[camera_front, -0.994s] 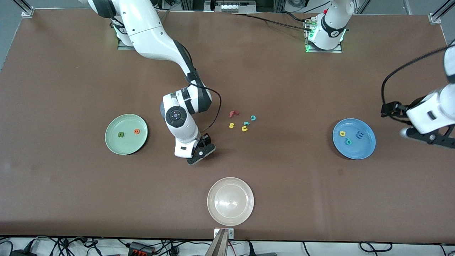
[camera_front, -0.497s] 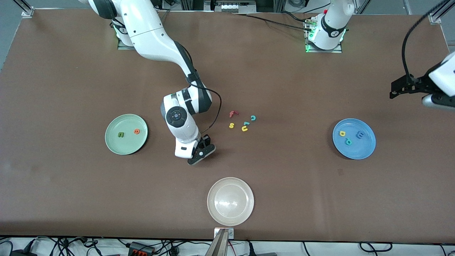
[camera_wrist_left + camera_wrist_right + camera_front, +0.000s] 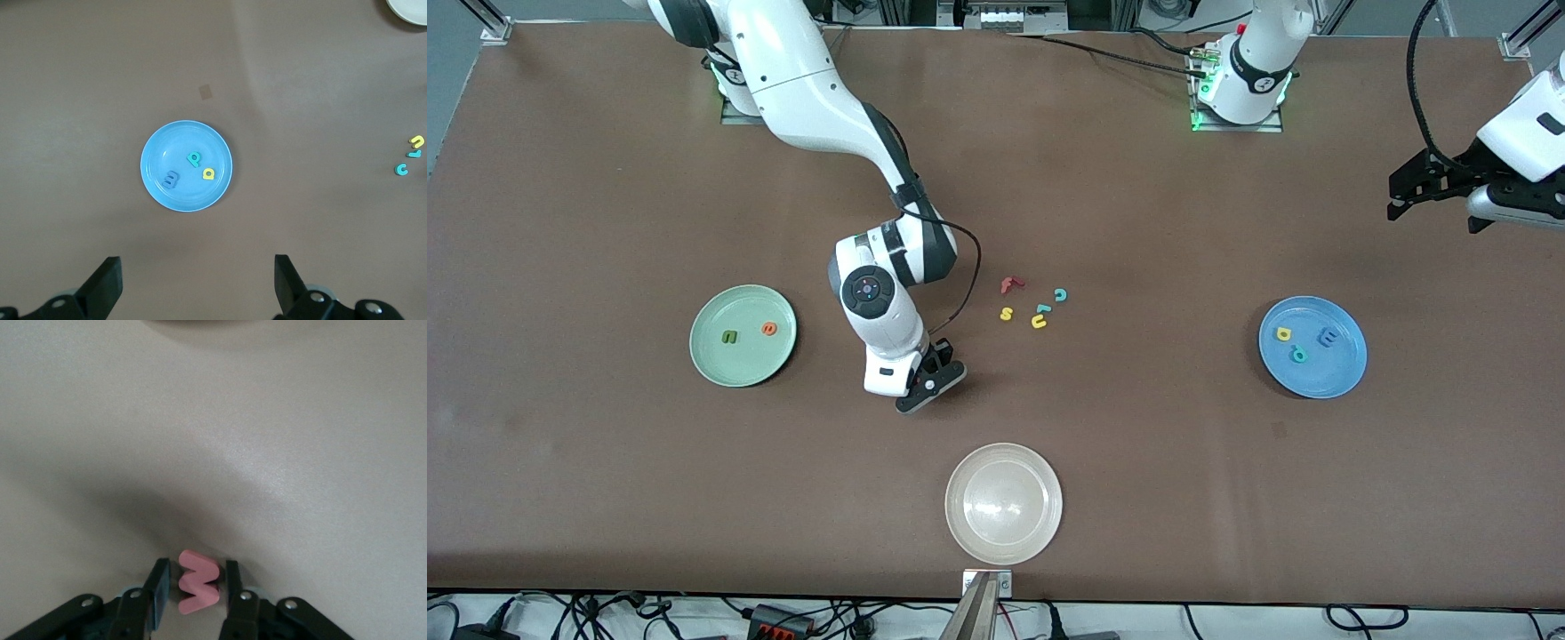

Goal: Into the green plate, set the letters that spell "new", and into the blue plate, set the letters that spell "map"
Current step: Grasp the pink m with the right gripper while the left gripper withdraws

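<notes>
The green plate (image 3: 743,336) lies toward the right arm's end of the table, with the n (image 3: 730,337) and the e (image 3: 769,329) in it. The blue plate (image 3: 1312,347) lies toward the left arm's end and holds the m (image 3: 1328,337), the a (image 3: 1284,333) and the p (image 3: 1298,355). Between the two plates lies a cluster of loose letters (image 3: 1034,305). A third plate (image 3: 1004,503) sits nearer to the front camera than that cluster. The w (image 3: 198,581) lies on the table (image 3: 1138,222) between the right gripper's (image 3: 193,587) fingers.

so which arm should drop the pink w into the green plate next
Right. The right gripper already has its fingers around the small pink foam w, near the round pale green plate. The left gripper hangs open past the round blue plate.
</notes>
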You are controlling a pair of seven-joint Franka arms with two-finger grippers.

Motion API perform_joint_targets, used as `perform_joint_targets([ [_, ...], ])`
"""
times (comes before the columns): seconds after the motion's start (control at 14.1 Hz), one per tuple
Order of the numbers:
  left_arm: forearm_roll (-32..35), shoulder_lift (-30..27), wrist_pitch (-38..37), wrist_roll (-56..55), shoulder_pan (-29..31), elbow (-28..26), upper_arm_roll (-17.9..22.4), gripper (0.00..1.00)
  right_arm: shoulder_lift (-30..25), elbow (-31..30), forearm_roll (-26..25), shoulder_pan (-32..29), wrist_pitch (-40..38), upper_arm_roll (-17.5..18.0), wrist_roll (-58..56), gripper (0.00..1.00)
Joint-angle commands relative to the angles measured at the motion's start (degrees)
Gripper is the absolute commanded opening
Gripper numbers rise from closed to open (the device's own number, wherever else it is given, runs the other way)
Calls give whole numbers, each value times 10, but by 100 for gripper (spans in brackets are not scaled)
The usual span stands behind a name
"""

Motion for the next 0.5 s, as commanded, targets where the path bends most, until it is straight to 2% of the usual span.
perform_joint_targets([
  [0.0,-7,17,-14,-6,-3,26,7,100,8,9,5,1,-1,0,-3,23],
  [0.14,-8,54,-64,-9,-7,86,7,100,3,7,5,-2,-10,-1,-5,20],
  [0.28,-8,62,-77,-14,-15,97,9,100,-11,7,-1,-2,-48,-12,-7,19],
  [0.43,-4,58,-69,-14,-36,91,23,100,-42,6,-5,-5,-110,-41,-9,14],
])
